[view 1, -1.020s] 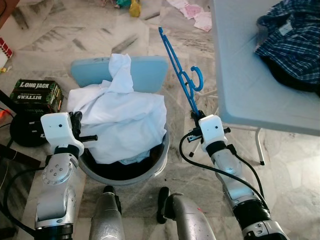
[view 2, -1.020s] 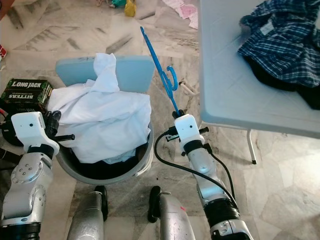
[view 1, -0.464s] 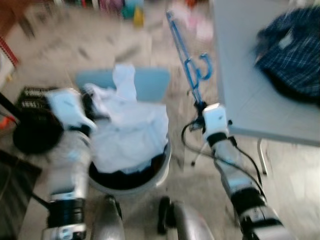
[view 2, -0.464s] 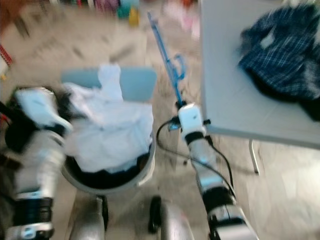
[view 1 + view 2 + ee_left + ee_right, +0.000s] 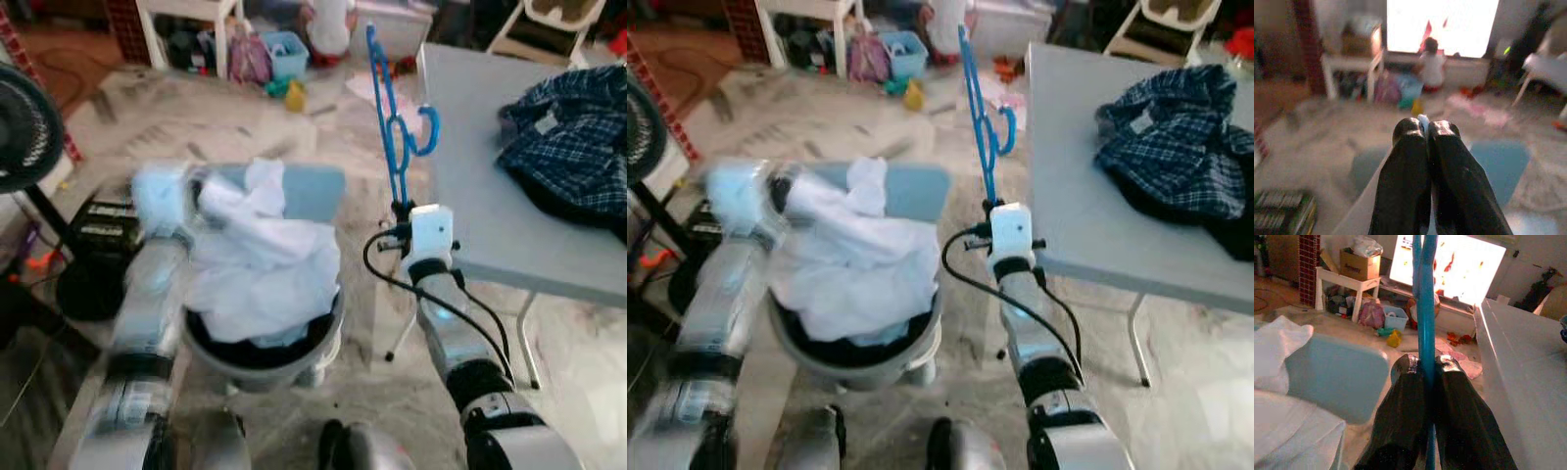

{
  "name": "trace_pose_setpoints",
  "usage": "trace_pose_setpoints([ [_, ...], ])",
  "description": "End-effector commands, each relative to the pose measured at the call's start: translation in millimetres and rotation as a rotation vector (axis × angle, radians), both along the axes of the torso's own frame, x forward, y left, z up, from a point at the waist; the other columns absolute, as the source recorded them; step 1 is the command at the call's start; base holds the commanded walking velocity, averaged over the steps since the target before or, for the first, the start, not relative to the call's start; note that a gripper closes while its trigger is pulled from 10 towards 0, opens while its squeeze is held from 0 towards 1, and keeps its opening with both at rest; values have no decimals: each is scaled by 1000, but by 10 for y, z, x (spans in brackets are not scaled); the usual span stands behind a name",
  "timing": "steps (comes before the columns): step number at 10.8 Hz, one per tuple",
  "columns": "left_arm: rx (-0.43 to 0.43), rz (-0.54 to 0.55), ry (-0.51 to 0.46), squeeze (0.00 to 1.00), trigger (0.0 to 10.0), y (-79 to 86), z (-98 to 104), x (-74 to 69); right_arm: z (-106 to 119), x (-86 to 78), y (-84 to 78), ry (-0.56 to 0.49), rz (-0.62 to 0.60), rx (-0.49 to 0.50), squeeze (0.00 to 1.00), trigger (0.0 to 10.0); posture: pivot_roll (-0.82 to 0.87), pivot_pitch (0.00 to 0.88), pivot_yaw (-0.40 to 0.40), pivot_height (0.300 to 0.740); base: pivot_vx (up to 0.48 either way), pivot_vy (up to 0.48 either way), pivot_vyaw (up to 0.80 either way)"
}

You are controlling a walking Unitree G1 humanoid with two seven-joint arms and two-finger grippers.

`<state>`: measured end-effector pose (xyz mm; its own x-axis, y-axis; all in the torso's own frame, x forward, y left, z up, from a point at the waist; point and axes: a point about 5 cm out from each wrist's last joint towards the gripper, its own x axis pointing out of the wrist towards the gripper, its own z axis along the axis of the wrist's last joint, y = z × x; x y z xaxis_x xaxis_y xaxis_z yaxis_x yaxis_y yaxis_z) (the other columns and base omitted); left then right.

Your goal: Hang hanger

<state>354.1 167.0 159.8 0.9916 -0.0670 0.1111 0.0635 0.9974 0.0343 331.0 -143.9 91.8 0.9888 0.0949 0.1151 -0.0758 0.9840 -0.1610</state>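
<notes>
A blue plastic hanger (image 5: 390, 127) stands almost upright, its hook (image 5: 427, 129) turned toward the grey table (image 5: 490, 211). My right gripper (image 5: 402, 209) is shut on the hanger's lower end, just off the table's near corner. The right wrist view has the hanger (image 5: 1425, 293) pinched between the two black fingers (image 5: 1405, 401) of the right gripper (image 5: 1425, 363). My left gripper (image 5: 194, 188) is raised and blurred at the far left of the white cloth (image 5: 265, 264). In the left wrist view the left gripper (image 5: 1422, 128) is shut, with a pale sliver at the tips.
The white cloth heaps over a grey laundry basket (image 5: 265, 357) with a light blue panel (image 5: 315, 191) behind. A blue plaid shirt (image 5: 573, 147) lies on the table. A fan (image 5: 24, 117) and a dark box (image 5: 98, 230) stand at left. Toys and a seated person (image 5: 1432, 66) lie ahead.
The whole view has tipped up, bringing in more of the room. Both arms have risen; the hanger now stands more upright, and the left gripper has gone up beside the cloth.
</notes>
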Motion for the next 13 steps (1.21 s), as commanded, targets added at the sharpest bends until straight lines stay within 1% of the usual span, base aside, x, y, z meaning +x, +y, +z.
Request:
trace_pose_setpoints([
  [1,10,-17,-41,0,10000,-53,107,63,55,24,-87,-30,-25,2,0,10000,153,0,-69,740,0,0,0],
  [2,6,-19,-56,0,10000,-70,153,101,63,23,-145,-36,-41,-1,0,10000,136,0,-62,740,0,0,0],
  [3,-11,-15,-65,0,10000,-92,159,102,82,33,-245,-40,-74,-3,0,10000,120,0,-58,740,0,0,0],
  [4,-30,-16,-70,0,10000,-119,127,72,84,32,-289,-42,-87,-3,0,10000,122,0,-61,740,0,0,0],
  [5,-44,-5,-75,0,10000,-123,92,53,67,16,-300,-41,-85,-8,0,10000,125,4,-66,740,0,0,0],
  [6,-71,26,-68,0,10000,-67,31,3,27,-17,-280,-32,-73,-13,0,10000,126,20,-75,740,0,0,0],
  [7,-84,37,-56,0,10000,-42,-6,-15,16,-26,-267,-29,-68,-13,0,10000,127,27,-77,740,0,0,0],
  [8,-79,42,-15,0,10000,-13,-135,-68,0,-45,-249,-27,-61,-10,0,10000,125,42,-90,740,0,0,0],
  [9,-89,-7,20,0,10000,-52,-205,-94,-5,-52,-252,-25,-58,-10,0,10000,121,53,-95,740,0,0,0],
  [10,-111,-118,-35,0,10000,-191,3,-1,-9,-50,-279,-18,-59,-20,0,10000,116,64,-98,740,0,0,0],
  [11,-92,-155,-87,0,10000,-284,248,132,-7,-44,-303,-15,-66,-27,0,10000,113,67,-97,740,0,0,0],
  [12,-66,-150,-139,0,10000,-367,503,259,-1,-40,-312,-16,-71,-31,0,10000,106,71,-95,740,0,0,0],
  [13,-57,-34,-244,0,10000,-427,923,392,6,-42,-300,-20,-76,-39,0,10000,90,75,-90,740,0,0,0],
])
